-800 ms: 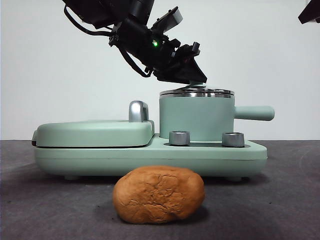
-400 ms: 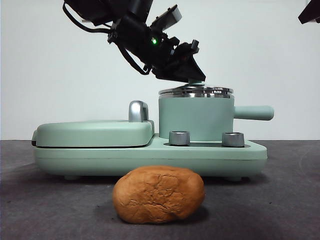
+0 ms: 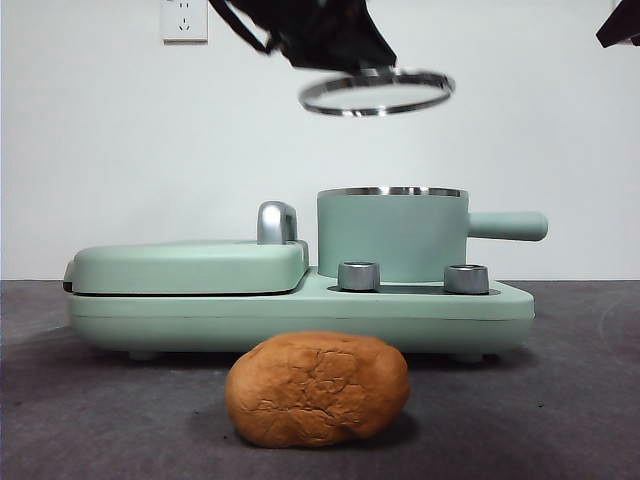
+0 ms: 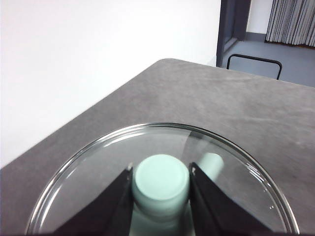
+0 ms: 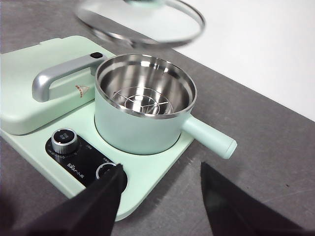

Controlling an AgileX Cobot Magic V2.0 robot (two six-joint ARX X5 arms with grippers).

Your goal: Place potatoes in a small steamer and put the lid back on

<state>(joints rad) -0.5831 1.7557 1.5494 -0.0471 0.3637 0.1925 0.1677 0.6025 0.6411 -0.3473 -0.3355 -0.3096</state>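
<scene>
Small steamer [image 5: 142, 113] open (wire rack [image 5: 140, 102] inside), potato [image 3: 317, 388] outside

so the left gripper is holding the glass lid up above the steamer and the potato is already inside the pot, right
Not quite. The left gripper does hold the glass lid above the small steamer, but the potato lies on the table in front, as the front view shows; the right wrist view shows only a rack inside.

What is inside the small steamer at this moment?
Inside the small steamer only a wire rack shows, lying over the steel bottom. No potato is inside; it lies on the table. What is under the rack is hard to see.
</scene>
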